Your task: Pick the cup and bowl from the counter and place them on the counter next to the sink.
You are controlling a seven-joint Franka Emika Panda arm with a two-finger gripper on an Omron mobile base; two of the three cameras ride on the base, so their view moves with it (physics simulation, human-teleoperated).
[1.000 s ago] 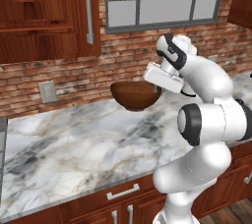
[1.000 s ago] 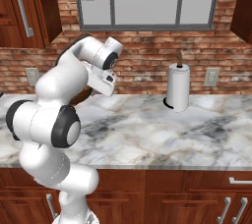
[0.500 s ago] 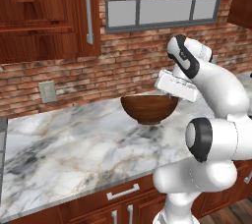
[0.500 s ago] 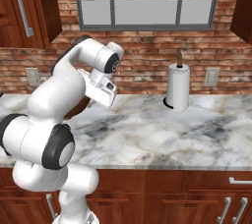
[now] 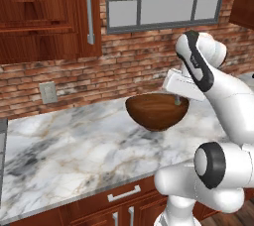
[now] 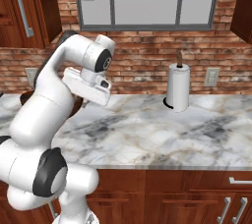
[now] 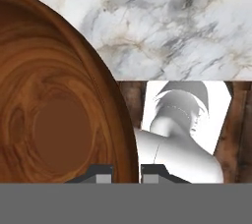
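Note:
The wide dark brown wooden bowl [image 5: 155, 112] hangs well above the marble counter [image 5: 74, 150], away from the brick wall. My gripper [image 5: 177, 102] is shut on its right rim, reaching down from above. In the hand view the bowl [image 7: 54, 120] covers the left half, and its rim passes between my gripper [image 7: 127, 174] fingertips, with the counter [image 7: 172, 36] beyond. In the right base view my arm covers most of the bowl, and the counter [image 6: 162, 129] stretches to the right. The cup and the sink are out of view.
A paper towel roll [image 6: 177, 88] stands at the back of the counter, right of the arm. Wall outlets [image 5: 48, 92] [image 6: 211, 76] sit in the brick backsplash. Wooden upper cabinets [image 5: 44, 12] hang to the left of a window.
The arm has carried the bowl to the right and back, closer to my base. The grip on the rim has stayed the same.

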